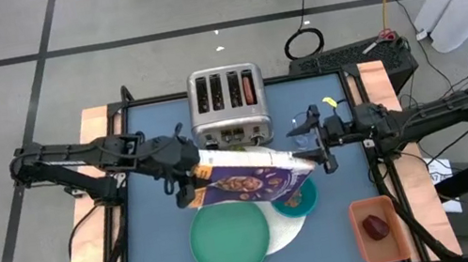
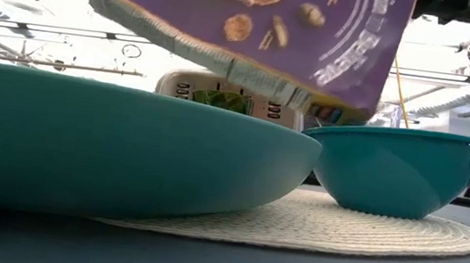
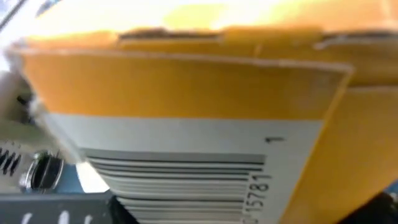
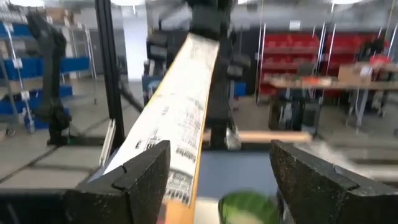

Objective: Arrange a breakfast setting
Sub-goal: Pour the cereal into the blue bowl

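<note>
The purple cereal box [image 1: 252, 180] hangs tilted over the table's middle, with my left gripper [image 1: 188, 188] shut on its left end. Its lower right end [image 2: 348, 91] is above the teal bowl [image 2: 392, 169]. The bowl and the green plate [image 1: 230, 238] rest on the round white mat [image 2: 367, 229]. My right gripper [image 4: 219, 149] is open at the box's right end. The box's narrow side [image 4: 180, 106] runs between its fingers, close to one finger [image 4: 146, 174]. Whether it touches, I cannot tell. The dark red fruit [image 1: 377, 226] lies in an orange tray. My left gripper holds the cereal box by its left end [image 1: 199, 177], coming from the table's left and slanting down. The box's barcoded end panel [image 3: 186, 168] fills the wrist view and hides the fingers. The box is lifted clear, broad face up, with its right end lower.
The silver toaster [image 1: 228, 103] stands at the back, just behind the box. The orange tray [image 1: 368, 247] sits at the near right corner. Wooden strips [image 1: 92, 250] edge the blue table top on both sides.
</note>
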{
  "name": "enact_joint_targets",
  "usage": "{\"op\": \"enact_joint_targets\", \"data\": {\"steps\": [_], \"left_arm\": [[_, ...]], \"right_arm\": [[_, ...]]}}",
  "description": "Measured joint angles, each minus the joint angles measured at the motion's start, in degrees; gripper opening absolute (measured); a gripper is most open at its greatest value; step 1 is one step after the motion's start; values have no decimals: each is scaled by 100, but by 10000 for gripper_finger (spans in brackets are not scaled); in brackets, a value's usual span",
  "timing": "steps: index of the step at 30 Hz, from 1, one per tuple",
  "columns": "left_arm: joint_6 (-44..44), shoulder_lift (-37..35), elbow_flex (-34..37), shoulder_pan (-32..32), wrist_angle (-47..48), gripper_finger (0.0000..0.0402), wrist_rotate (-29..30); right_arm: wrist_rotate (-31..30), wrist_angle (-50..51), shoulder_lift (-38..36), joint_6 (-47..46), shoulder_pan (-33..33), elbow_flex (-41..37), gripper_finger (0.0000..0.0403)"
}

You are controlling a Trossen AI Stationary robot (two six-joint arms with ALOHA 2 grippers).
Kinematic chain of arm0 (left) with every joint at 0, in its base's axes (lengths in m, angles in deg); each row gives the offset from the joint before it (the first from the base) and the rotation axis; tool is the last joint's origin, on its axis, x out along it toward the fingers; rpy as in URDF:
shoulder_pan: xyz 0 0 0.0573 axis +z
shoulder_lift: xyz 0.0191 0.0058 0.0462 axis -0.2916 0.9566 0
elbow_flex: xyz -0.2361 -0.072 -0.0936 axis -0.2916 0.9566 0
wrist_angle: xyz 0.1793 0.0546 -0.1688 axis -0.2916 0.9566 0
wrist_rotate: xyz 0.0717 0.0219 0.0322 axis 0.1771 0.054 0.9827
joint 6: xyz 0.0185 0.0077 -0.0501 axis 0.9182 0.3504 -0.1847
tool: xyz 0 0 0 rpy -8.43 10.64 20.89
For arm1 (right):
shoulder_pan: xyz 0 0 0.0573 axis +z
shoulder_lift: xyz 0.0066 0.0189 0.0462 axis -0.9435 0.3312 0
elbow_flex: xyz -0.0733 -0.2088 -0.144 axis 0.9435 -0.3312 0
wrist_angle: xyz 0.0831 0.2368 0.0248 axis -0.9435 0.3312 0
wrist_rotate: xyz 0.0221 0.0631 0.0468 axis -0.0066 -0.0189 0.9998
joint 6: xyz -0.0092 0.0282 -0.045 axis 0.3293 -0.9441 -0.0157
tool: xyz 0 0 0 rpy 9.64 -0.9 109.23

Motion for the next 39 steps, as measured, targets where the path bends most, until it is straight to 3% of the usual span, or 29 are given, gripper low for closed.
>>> {"op": "enact_joint_targets", "data": {"steps": [14, 24, 31, 39], "left_arm": [[-19, 90, 0, -11, -104, 175, -2], [-21, 66, 0, -47, 25, 175, -12], [-37, 33, 0, -22, -40, 175, 19], [1, 35, 2, -22, 31, 175, 15]], "right_arm": [[-1, -103, -179, 490, -2, 2, 267], [-1, 411, -180, 189, -2, 2, 267], [-1, -183, -210, 307, -2, 3, 267], [-1, 484, -174, -70, -2, 7, 267]]}}
